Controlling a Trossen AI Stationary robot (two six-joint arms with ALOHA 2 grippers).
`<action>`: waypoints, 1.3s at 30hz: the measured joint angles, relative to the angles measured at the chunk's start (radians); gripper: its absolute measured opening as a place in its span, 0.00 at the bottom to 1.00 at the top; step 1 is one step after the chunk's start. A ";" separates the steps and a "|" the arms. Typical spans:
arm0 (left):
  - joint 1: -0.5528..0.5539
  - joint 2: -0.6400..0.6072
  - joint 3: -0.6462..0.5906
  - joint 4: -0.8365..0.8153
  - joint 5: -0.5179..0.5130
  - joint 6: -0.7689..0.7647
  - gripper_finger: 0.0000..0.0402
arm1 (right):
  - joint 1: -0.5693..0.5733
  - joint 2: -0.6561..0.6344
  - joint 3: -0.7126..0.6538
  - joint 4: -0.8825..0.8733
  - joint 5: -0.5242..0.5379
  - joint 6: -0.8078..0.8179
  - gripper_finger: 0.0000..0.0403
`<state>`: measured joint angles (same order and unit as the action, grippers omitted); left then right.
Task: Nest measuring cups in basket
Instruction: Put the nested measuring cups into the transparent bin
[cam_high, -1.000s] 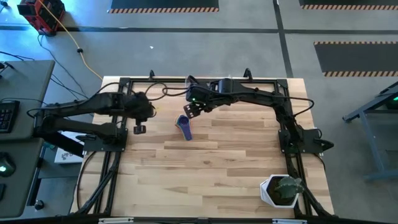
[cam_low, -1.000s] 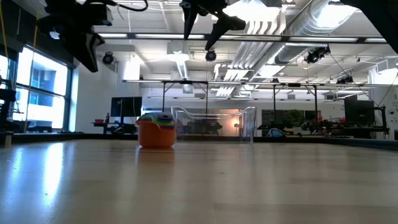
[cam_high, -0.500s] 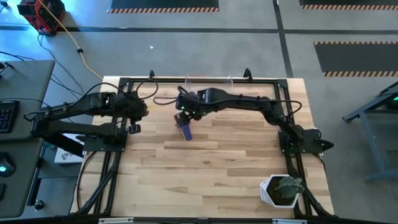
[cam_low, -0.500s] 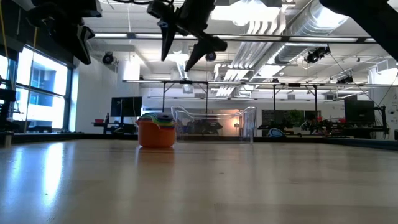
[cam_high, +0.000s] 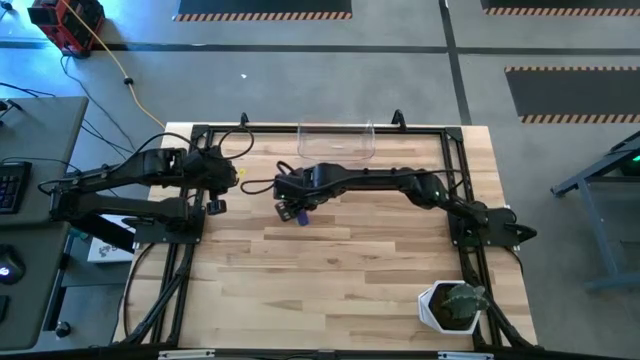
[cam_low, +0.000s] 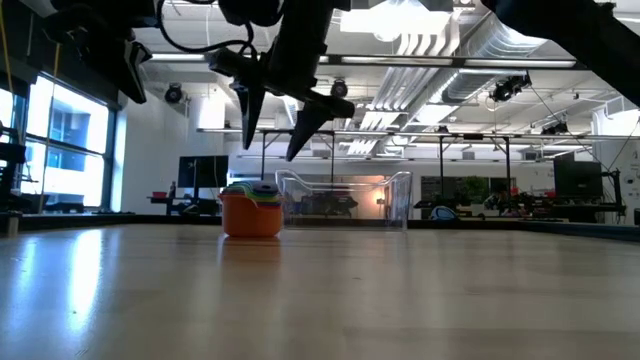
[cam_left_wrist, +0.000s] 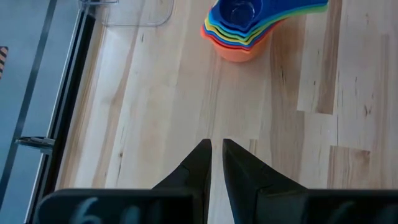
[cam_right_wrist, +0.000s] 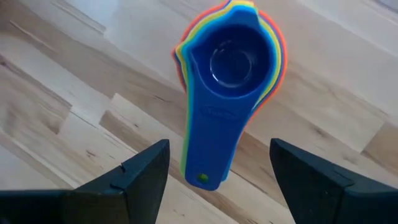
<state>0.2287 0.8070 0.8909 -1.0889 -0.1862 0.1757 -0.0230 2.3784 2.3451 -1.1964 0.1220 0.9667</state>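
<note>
Overhead, a pale wood-plank table fills the centre of the high view, ringed by grey concrete floor with striped hazard mats along the top edge. At table height, the low view looks into an open workshop with exposed ceiling ducts, windows at left and monitors at the back.

One stack of measuring cups stands at upper centre of the table, nested together, orange outermost and blue on top, the handles fanned to one side. One clear basket sits at the table's top edge, just beyond the stack and apart from it. One white plant pot occupies the lower right corner.

Two arms are in shot. The right gripper hangs directly above the stack, fingers spread wide, gripping nothing. The left gripper, at upper left, has its fingers nearly closed on nothing.
</note>
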 joint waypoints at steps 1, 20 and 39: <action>0.000 0.000 0.000 0.000 0.000 0.000 0.08 | 0.002 0.004 0.000 0.001 0.000 0.002 0.67; 0.000 0.000 0.000 -0.043 -0.097 -0.138 0.08 | 0.025 0.012 -0.066 0.071 0.050 0.060 0.67; 0.000 0.001 0.000 -0.104 -0.192 -0.208 0.08 | 0.032 0.062 -0.070 0.105 0.052 0.065 0.67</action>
<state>0.2283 0.8078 0.8913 -1.1931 -0.3786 -0.0326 0.0086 2.4404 2.2753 -1.0911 0.1736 1.0317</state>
